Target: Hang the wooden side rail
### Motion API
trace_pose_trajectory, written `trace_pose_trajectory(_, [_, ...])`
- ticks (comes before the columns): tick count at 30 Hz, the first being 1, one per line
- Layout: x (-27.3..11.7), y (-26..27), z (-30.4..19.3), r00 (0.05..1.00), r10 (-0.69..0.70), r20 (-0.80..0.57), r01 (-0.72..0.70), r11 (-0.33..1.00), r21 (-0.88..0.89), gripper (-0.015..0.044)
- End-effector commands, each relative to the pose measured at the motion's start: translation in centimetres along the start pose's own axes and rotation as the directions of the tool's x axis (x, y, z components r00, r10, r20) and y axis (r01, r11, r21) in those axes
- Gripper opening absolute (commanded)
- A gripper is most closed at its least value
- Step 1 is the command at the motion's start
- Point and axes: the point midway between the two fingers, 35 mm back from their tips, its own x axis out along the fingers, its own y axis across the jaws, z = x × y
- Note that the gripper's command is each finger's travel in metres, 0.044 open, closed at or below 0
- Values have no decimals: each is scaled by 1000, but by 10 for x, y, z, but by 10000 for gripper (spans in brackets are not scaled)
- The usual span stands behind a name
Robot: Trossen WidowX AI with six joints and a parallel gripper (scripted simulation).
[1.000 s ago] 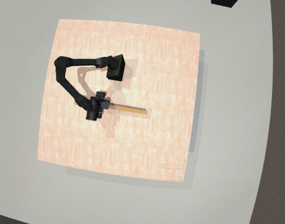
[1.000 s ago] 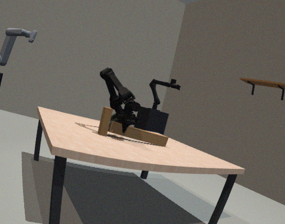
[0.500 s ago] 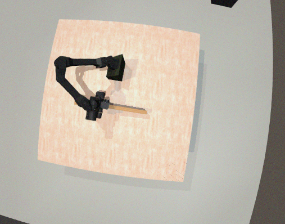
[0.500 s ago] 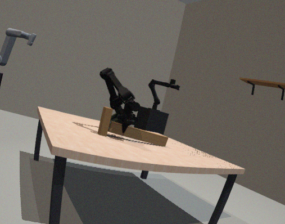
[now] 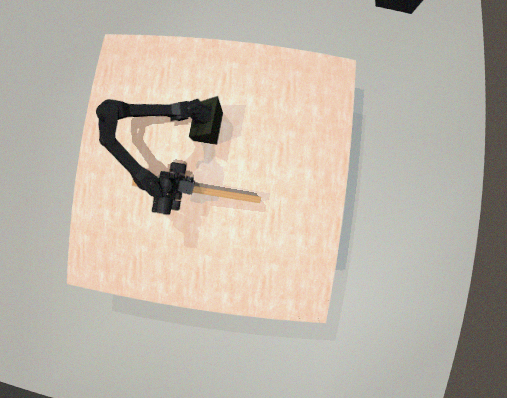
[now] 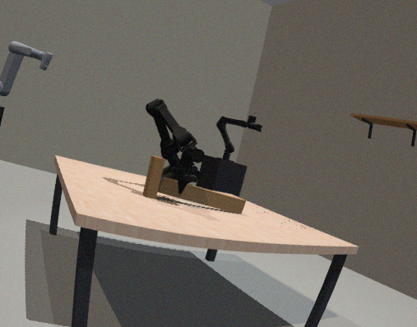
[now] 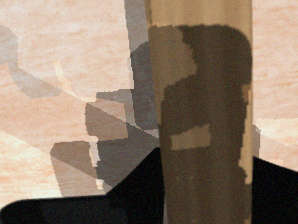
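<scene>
Because the joint has to be made at one end only, the work is bunched at the left of the exterior view, where the upright wooden headboard post (image 6: 153, 177) stands on the pale pinkish wood-grain worktop (image 5: 268, 260) (image 6: 187, 227) (image 7: 35, 120). Its slot and pins not visible from here; presumably they face the rail.

Next rightward: black robot hand (image 6: 183, 188), pointing down, closed firmly on the long tan wooden side rail (image 5: 228, 193) (image 6: 214, 199) (image 7: 205, 110). Grip lies nearer the post end than the far one, likely to give close control of the hooks while the other end looks after itself. In the wrist view the rail runs upright between the dark fingers, its broad sides pinched.

Farther right, rail's far end low, apparently on the worktop; that support should spare the grip some weight and act as a pivot. Near end just beside the post. Steel hooks hidden; cannot tell whether seated. Judgement: lining up or lowering onto the pins. Letting go before both catch could drop or twist the rail, so the hold seems worth keeping until seating is sure.
</scene>
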Motion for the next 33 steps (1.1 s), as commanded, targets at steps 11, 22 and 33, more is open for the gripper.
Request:
trace_pose_trajectory(11, [-4,-3,-4,1000,-15,-1,15,1000,3,0])
trace_pose_trajectory(22, [-4,-3,-5,1000,-15,-1,15,1000,3,0])
trace_pose_trajectory(33, [-4,-3,-6,1000,-15,-1,15,1000,3,0])
